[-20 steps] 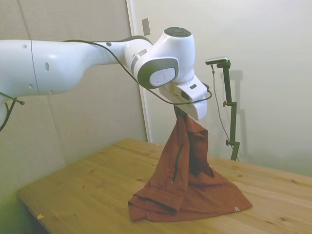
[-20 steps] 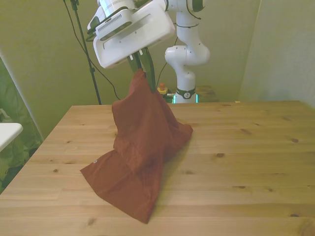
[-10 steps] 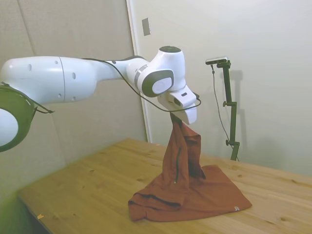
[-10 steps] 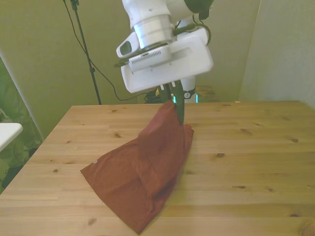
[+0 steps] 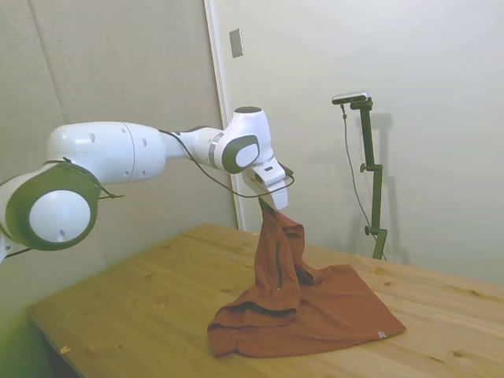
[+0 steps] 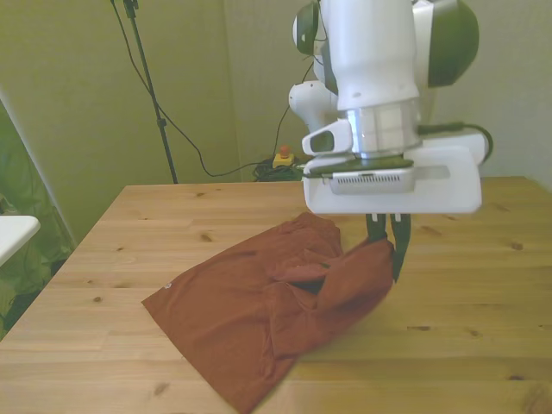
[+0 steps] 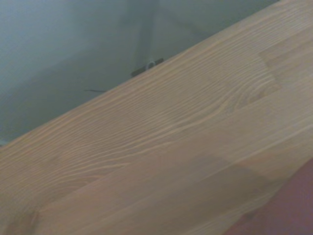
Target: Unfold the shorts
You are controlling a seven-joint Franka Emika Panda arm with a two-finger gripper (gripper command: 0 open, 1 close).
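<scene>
From the side view: gripper point(image 5: 262, 201) clamped on a raised corner of the shorts point(image 5: 315, 311); remaining cloth heaped on the table point(image 5: 142, 307). Front view: pinched corner hangs at right, left portion lies flat, middle bunched. Wrist view: bare wood, sliver of red. Unfolding partly done; spreading remains.

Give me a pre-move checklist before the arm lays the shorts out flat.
1. Gripper shut on a pinch of the shorts: ok.
2. Held part lifted clear of the table: ok in the side view.
3. Lower part of the shorts resting on the wood: ok.
4. Shorts fully spread: not ok, a bunched fold sits under the gripper.
5. Bare table on the front view's right for pulling: ok.
6. Grip firmness: cannot tell.
</scene>
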